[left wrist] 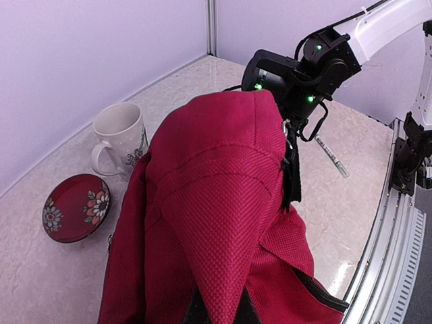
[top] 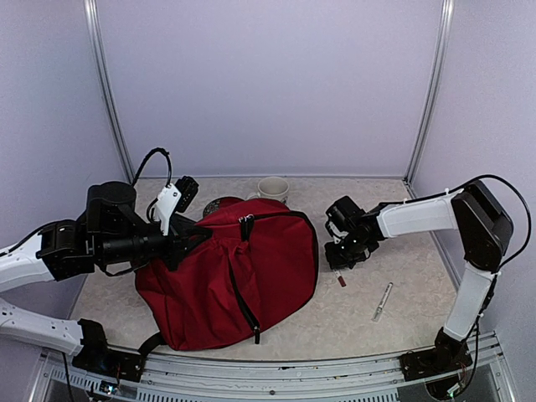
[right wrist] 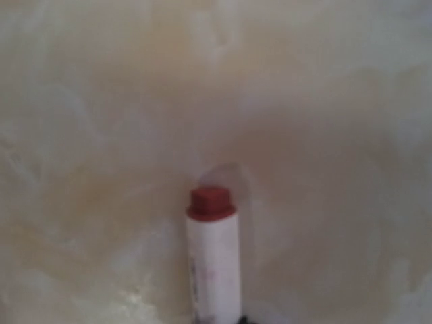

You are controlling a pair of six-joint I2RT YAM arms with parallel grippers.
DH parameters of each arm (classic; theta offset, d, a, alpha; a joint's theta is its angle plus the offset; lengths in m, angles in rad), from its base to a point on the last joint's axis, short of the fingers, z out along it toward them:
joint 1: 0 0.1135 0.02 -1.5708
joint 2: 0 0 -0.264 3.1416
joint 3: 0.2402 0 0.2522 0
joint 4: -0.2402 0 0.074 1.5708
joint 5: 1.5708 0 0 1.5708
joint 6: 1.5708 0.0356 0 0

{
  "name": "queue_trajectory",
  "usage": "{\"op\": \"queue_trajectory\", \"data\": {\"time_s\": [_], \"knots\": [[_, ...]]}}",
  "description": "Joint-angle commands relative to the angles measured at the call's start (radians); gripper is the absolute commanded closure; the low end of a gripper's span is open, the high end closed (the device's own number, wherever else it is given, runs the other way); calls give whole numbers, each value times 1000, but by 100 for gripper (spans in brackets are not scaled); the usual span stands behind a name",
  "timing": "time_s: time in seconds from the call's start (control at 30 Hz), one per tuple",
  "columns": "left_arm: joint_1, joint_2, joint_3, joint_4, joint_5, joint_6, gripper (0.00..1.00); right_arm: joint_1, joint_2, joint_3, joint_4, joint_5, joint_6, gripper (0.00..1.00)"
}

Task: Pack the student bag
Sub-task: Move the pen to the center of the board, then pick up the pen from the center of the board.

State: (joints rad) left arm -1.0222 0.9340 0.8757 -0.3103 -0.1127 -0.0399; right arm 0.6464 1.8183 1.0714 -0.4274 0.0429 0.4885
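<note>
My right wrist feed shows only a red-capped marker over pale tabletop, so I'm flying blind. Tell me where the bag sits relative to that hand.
Observer: The student bag lies to the left of the right hand, apart from it.
Operator: Report what the other arm is doing.
Observer: The left hand is shut on a bunched fold of the bag's fabric.
Operator: Name anything loose near me.
Observer: A second pen lies on the table, to the right of the marker.
</note>
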Motion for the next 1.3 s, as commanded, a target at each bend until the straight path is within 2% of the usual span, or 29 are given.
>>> {"op": "queue_trajectory", "data": {"time_s": [0.0, 0.07, 0.17, 0.37, 0.4, 0.53, 0.73, 0.9, 0.97, 1.07, 1.17, 1.27], "knots": [[4, -46, 13, 94, -19, 5, 100, 35, 53, 13, -224, -6, -13, 92], [5, -42, 11, 97, -19, 8, 100, 52, 43, 9, -280, -3, -6, 83], [6, -28, 12, 107, -13, 13, 100, 67, 41, 15, -322, 6, -4, 75], [7, -20, 26, 105, 0, 13, 100, 68, 145, 116, -348, 59, -67, 74], [7, -26, 24, 101, -3, 10, 100, 68, 164, 132, -359, 64, -71, 76], [7, -62, 9, 92, -23, 3, 100, 69, 163, 129, -338, 58, -73, 99], [9, -55, 10, 92, -23, 7, 100, 69, 35, 81, -326, 107, -48, 100], [9, -40, 15, 101, -19, 12, 100, 68, -167, 22, -226, 64, -69, 100], [10, -40, 13, 107, -20, 10, 100, 70, -251, 0, -166, 33, -94, 100], [12, -39, 10, 112, -26, 6, 100, 95, -418, -68, 11, -97, -137, 100], [17, -27, 13, 118, -28, 2, 100, 151, -592, -196, 309, -254, -154, 100], [20, -15, 16, 127, -31, -1, 100, 263, -687, -350, 672, -338, -164, 100]]}}
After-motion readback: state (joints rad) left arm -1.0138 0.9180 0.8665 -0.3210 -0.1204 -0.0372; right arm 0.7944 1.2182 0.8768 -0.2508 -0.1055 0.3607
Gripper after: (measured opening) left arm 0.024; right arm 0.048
